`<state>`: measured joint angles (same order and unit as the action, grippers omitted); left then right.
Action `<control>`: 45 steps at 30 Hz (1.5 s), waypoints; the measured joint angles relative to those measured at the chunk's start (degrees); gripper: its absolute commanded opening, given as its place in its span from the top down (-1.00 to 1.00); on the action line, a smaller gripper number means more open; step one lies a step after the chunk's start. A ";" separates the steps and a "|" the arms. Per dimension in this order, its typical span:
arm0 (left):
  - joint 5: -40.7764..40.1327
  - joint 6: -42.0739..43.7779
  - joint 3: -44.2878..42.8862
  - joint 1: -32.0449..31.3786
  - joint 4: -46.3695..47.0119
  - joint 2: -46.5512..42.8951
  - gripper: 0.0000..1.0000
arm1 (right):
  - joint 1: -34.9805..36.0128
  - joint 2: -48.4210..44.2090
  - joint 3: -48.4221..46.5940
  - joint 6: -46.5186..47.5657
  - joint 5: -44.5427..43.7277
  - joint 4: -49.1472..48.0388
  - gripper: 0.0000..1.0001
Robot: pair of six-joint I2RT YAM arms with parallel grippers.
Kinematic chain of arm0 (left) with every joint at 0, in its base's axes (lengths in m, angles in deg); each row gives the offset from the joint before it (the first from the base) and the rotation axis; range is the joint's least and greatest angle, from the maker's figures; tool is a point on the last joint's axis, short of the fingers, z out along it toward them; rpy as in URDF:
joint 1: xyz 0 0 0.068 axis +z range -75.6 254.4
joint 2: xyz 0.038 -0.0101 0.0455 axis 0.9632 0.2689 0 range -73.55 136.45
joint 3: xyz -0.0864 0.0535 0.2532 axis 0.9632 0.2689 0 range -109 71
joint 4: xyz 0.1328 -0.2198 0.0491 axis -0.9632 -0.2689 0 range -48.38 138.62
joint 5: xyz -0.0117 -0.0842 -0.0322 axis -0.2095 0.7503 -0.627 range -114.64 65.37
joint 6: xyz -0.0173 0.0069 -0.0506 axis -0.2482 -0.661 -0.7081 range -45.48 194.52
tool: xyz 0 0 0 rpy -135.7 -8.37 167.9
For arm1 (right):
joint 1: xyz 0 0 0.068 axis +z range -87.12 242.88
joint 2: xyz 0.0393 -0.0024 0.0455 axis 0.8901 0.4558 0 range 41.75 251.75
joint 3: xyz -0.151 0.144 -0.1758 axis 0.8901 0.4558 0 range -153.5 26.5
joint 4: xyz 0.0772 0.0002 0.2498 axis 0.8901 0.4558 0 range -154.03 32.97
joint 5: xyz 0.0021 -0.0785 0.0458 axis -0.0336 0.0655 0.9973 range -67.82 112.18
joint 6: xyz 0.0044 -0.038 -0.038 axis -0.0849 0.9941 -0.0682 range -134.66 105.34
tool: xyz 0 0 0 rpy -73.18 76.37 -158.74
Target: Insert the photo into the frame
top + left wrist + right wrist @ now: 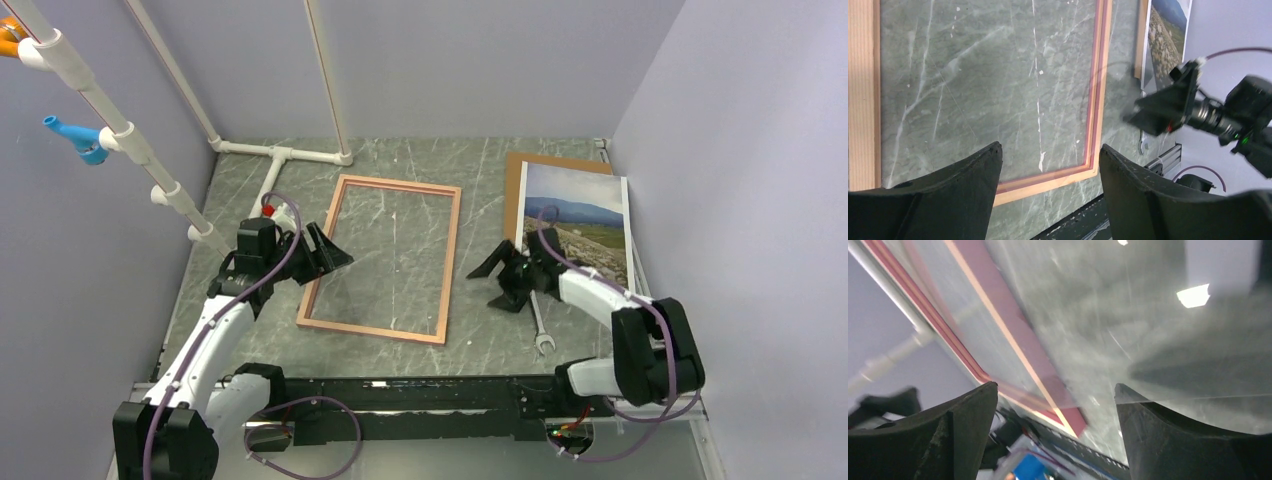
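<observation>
The photo (pixel 575 225) lies by the table's (pixel 485 180) right edge, not in the frame (pixel 451 262) yet. The left gripper (pixel 335 255) and right gripper (pixel 497 283) have fingers apart, empty.

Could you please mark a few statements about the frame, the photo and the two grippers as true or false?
1. The photo sits inside the frame. False: the frame is empty, and the photo lies to its right on a brown board.
2. The left gripper and the right gripper are both open and empty. True.
3. A wrench lies on the table near the right arm. True.
4. The photo lies face down. False: its landscape faces up.
</observation>
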<state>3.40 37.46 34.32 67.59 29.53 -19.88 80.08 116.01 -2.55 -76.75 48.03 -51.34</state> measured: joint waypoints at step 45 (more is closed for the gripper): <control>3.45 -0.70 2.08 0.00 1.38 1.05 -0.46 | -2.62 26.29 3.69 -13.11 5.90 -54.75 -0.04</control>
<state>6.85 36.76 36.39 67.59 30.91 -18.83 77.45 142.30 1.14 -89.86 53.93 -106.09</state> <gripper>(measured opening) 0.733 0.545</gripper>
